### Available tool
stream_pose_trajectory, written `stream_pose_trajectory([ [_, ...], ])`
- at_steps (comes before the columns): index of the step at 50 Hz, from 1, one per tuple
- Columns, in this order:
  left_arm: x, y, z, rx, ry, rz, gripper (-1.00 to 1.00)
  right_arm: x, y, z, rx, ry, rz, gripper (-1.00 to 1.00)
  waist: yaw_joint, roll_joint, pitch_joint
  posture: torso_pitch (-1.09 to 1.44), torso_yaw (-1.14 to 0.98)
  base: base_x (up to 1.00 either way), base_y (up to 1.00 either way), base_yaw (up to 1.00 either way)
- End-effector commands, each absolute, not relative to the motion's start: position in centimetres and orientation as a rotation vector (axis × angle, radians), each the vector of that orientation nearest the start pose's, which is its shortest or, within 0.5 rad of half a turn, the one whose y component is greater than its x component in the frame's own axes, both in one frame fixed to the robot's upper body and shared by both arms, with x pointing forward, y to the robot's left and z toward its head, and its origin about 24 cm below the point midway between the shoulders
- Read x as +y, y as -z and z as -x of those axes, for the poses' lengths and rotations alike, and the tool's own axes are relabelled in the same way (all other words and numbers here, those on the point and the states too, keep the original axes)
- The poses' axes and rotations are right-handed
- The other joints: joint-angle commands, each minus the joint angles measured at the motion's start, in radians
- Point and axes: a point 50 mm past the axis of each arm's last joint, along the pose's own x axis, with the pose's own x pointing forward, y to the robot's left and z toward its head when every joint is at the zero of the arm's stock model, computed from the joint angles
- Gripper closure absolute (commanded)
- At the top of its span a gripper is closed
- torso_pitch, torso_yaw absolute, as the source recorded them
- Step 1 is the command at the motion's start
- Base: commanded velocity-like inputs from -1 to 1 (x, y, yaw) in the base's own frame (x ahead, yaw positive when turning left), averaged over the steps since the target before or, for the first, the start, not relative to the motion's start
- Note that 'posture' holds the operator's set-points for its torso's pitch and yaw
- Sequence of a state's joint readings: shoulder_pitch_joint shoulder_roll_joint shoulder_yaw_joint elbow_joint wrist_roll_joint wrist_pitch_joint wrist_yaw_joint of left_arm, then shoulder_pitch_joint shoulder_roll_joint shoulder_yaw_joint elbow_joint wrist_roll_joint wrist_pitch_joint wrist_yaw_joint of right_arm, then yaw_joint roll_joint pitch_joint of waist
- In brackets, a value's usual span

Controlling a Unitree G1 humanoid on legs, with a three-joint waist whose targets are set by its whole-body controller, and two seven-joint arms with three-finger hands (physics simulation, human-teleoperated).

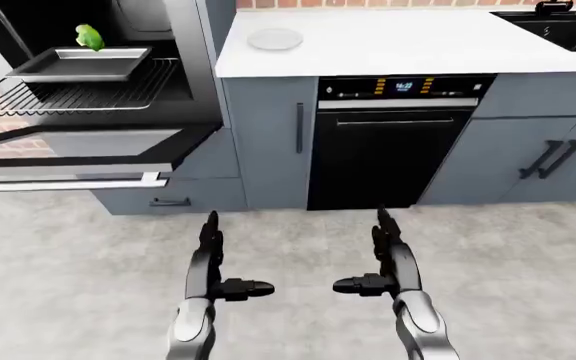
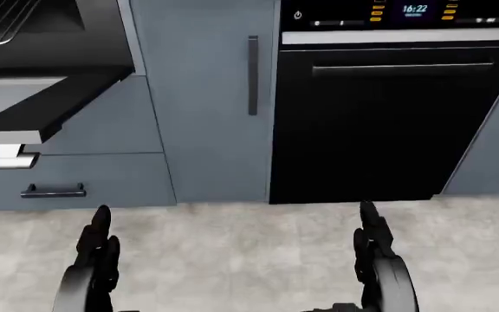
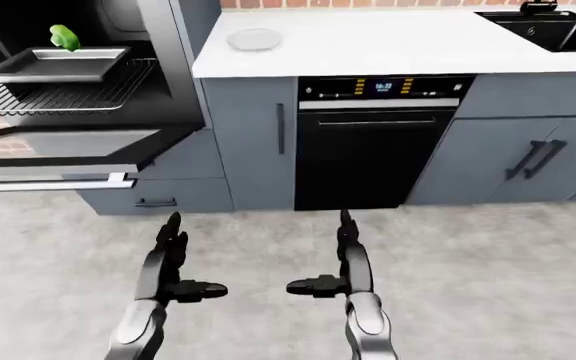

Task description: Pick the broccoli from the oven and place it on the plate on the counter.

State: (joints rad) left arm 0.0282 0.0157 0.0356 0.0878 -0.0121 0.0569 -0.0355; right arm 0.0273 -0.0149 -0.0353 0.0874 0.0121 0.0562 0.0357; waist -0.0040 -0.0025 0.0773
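Note:
The green broccoli (image 1: 89, 36) rests in a grey baking tray (image 1: 80, 64) on the pulled-out oven rack (image 1: 68, 96), top left of the left-eye view. The oven door (image 1: 78, 154) hangs open below it. A white plate (image 1: 274, 39) lies on the white counter (image 1: 388, 45) just right of the oven. My left hand (image 1: 220, 264) and right hand (image 1: 376, 261) hover low over the floor, far below the oven, fingers spread and holding nothing.
A black dishwasher (image 1: 393, 142) with a lit panel stands under the counter. Grey cabinets (image 1: 543, 150) flank it, with a drawer (image 1: 168, 196) under the oven. A black sink (image 1: 558, 26) sits at the top right. Pale tiled floor (image 1: 298, 247) lies before me.

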Motion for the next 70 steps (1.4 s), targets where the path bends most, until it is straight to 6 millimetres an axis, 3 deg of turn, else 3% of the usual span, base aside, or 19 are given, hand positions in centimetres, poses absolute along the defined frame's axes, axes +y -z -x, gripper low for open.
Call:
stream_pose_trajectory([
  [1,16.2,-5.0,-25.7,0.001,0.003,-0.012,-1.00,-16.1,-4.2,-25.4,0.004,-0.007,0.011,-1.00,-0.002,-0.008,-0.001,0.00,0.00,0.00,0.00,0.00],
  [3,16.3,-5.6,-25.7,0.001,0.004,-0.015,-1.00,-16.1,-4.5,-25.4,-0.003,-0.010,0.015,-1.00,0.005,0.000,-0.063,0.00,0.00,0.00,0.00,0.00],
  [5,16.2,-6.0,-25.7,0.004,0.014,-0.018,-1.00,-16.2,-4.6,-25.4,-0.005,-0.010,0.021,-1.00,0.004,-0.008,-0.018,0.00,0.00,0.00,0.00,0.00],
  [8,16.0,-6.7,-25.7,-0.002,0.023,-0.024,-1.00,-16.2,-5.0,-25.4,-0.009,-0.009,0.024,-1.00,0.006,-0.007,-0.074,0.00,0.00,0.00,0.00,0.00],
  [18,15.4,-10.5,-26.5,0.011,0.092,-0.017,-1.00,-15.9,-7.0,-26.7,-0.016,-0.037,0.035,-1.00,0.007,-0.003,-0.088,0.00,0.00,0.00,0.00,0.00],
  [29,16.4,-16.7,-28.1,0.001,0.096,-0.056,-1.00,-17.1,-13.6,-28.7,-0.056,-0.056,0.009,-1.00,0.009,-0.003,-0.093,0.00,0.00,0.00,0.00,0.00],
  [30,16.6,-17.4,-28.2,-0.002,0.095,-0.058,-1.00,-17.3,-14.6,-28.9,-0.067,-0.055,0.011,-1.00,0.008,0.001,-0.116,0.00,0.00,0.13,0.00,0.00],
  [32,16.8,-18.3,-28.5,-0.005,0.095,-0.055,-1.00,-17.5,-16.2,-29.1,-0.087,-0.055,0.008,-1.00,0.009,0.005,-0.078,0.00,0.00,0.16,0.00,0.00],
  [41,17.9,-23.3,-28.9,-0.048,0.075,-0.040,-1.00,-18.1,-20.2,-29.6,-0.139,-0.070,0.038,-1.00,0.008,-0.003,-0.049,0.00,0.00,0.29,0.00,0.00],
  [45,18.1,-24.6,-29.0,-0.060,0.074,-0.046,-1.00,-18.1,-21.5,-29.8,-0.159,-0.079,0.054,-1.00,0.004,0.022,-0.050,0.00,0.00,0.39,0.00,0.00],
  [48,18.1,-25.1,-29.0,-0.059,0.075,-0.050,-1.00,-18.1,-22.1,-29.8,-0.175,-0.088,0.061,-1.00,0.003,0.082,-0.048,0.00,0.00,0.39,0.00,0.00],
  [49,18.0,-25.3,-29.0,-0.062,0.077,-0.049,-1.00,-18.1,-22.1,-29.9,-0.172,-0.087,0.066,-1.00,0.008,0.051,-0.052,0.00,0.00,0.39,0.00,0.00],
  [51,18.0,-25.4,-29.0,-0.068,0.071,-0.041,-1.00,-18.0,-22.1,-29.8,-0.175,-0.093,0.071,-1.00,0.006,0.071,-0.049,0.00,0.00,0.39,0.00,0.00],
  [56,18.1,-25.4,-28.9,-0.069,0.068,-0.039,-1.00,-18.1,-22.5,-29.7,-0.182,-0.095,0.072,-1.00,0.020,0.034,-0.052,0.00,0.00,0.42,0.00,0.00],
  [61,18.2,-25.1,-29.0,-0.065,0.065,-0.038,-1.00,-18.2,-22.7,-29.7,-0.191,-0.101,0.074,-1.00,0.034,-0.064,-0.069,0.00,0.00,0.51,0.00,0.00],
  [63,18.3,-24.9,-29.0,-0.063,0.064,-0.035,-1.00,-18.2,-22.7,-29.7,-0.194,-0.098,0.040,-1.00,0.029,-0.058,-0.035,0.00,0.00,0.51,0.00,0.00],
  [65,18.4,-24.9,-28.9,-0.065,0.063,-0.035,-1.00,-17.9,-22.8,-29.3,-0.194,-0.124,0.033,-1.00,0.012,-0.048,-0.044,0.00,0.00,0.47,0.19,0.00],
  [66,18.5,-24.9,-28.9,-0.066,0.061,-0.033,-1.00,-17.8,-23.0,-29.3,-0.197,-0.131,0.032,-1.00,0.050,-0.082,-0.042,0.00,0.00,0.29,0.00,1.00],
  [70,18.9,-25.0,-28.6,-0.069,0.054,-0.030,-1.00,-17.4,-23.3,-29.0,-0.199,-0.164,0.042,-1.00,0.018,-0.059,-0.044,0.00,0.00,0.29,0.00,1.00],
])
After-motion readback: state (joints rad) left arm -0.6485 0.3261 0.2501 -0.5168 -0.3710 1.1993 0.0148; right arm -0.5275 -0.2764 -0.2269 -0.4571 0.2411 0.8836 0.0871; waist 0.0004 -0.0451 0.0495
